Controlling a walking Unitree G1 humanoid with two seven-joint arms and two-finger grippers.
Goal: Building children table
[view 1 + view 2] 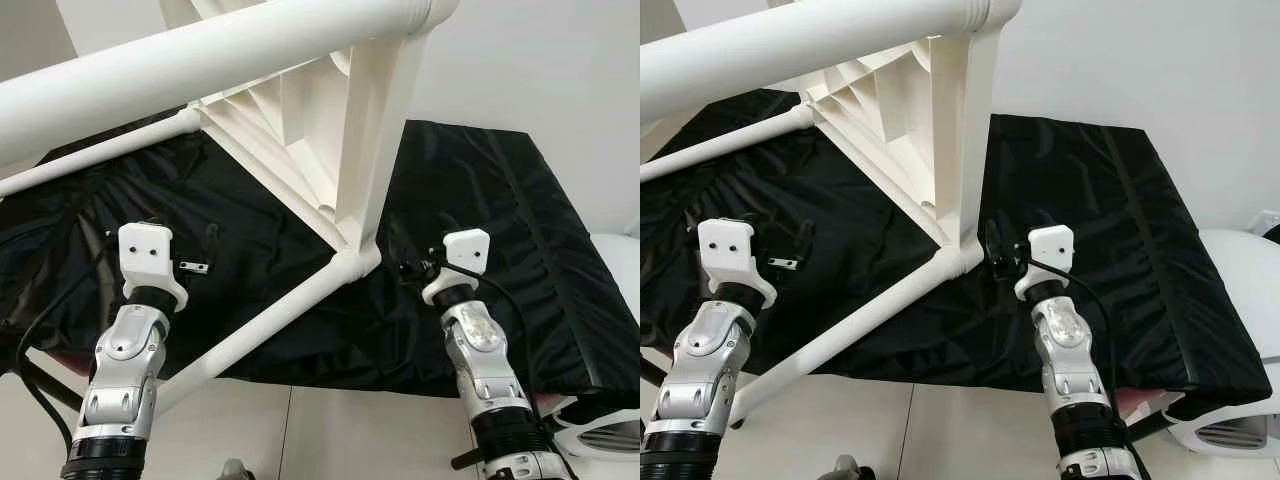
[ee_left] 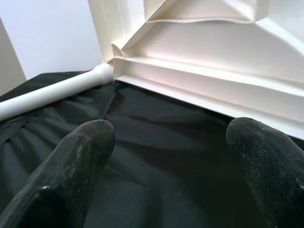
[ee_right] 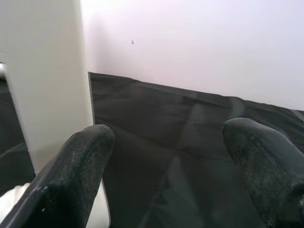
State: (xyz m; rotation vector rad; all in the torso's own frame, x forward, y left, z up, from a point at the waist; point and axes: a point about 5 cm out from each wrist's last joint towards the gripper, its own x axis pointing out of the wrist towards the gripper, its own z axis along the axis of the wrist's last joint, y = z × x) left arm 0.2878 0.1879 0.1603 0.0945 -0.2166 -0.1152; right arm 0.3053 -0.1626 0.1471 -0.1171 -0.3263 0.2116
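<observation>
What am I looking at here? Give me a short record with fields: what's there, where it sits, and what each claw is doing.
Main thing: white plastic children's table, lying tipped with its ribbed underside showing and its round legs sticking out
Surface: black cloth spread over a raised platform
Left gripper: open, holding nothing, pointed at the table's underside rim above the cloth
Right gripper: open, holding nothing, one finger beside a flat upright part of the table
Background: plain white wall

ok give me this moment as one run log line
left gripper: open, empty, over black cover | right gripper: open, empty, beside table leg | white table: upturned on cover
</observation>
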